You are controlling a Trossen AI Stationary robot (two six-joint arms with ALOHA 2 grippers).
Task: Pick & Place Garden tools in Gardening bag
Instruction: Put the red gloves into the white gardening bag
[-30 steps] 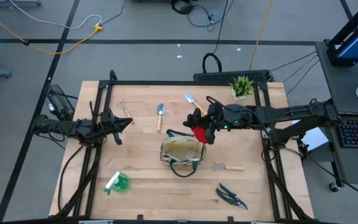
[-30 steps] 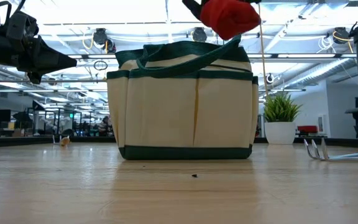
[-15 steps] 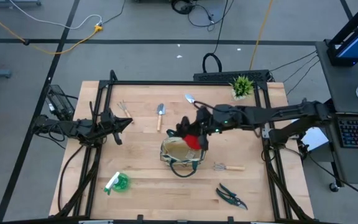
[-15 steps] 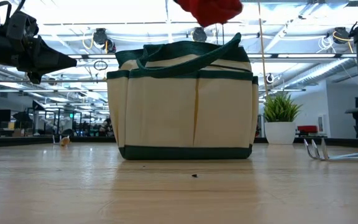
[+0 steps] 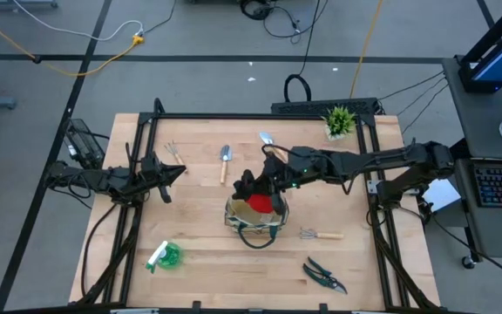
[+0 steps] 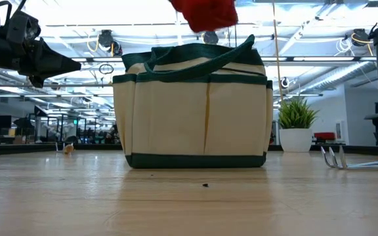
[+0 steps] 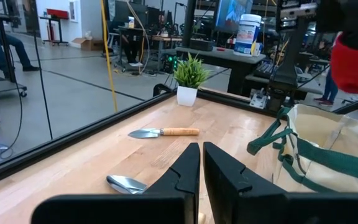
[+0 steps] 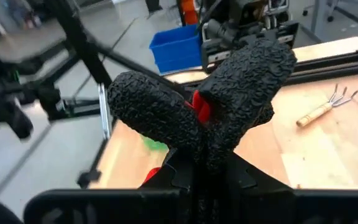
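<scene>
The khaki gardening bag (image 5: pixel 255 220) with green trim stands upright near the table's middle; the low view shows it too (image 6: pixel 195 105). A red-and-black item (image 5: pixel 258 202) hangs just above the bag's open top and handles (image 6: pixel 202 13). My right gripper (image 5: pixel 253 187) is shut on it, its arm reaching in from the table's right. My left gripper (image 7: pixel 201 167) waits shut and level at the table's left side (image 5: pixel 179 169), touching nothing. My right gripper holds the red-and-black item from the table's right side, fingers almost level. In its wrist view two black textured lobes (image 8: pixel 157 106) bulge past the fingers with a red strip (image 8: pixel 201 109) between them, hiding the place of contact. The item hangs clear of the bag.
A fork (image 5: pixel 174 153) and two trowels (image 5: pixel 225 161) (image 5: pixel 268 139) lie on the far half of the table. A small rake (image 5: pixel 321 234), dark shears (image 5: pixel 323 275) and a green-and-white item (image 5: pixel 164 255) lie nearer. A potted plant (image 5: pixel 339 120) stands at the far right.
My right gripper has carried the red-and-black item toward the table's left edge and slightly toward the near edge, rolling its wrist. The item has gone from beside the bag's far right rim to over the bag's opening. The bag has stayed still.
</scene>
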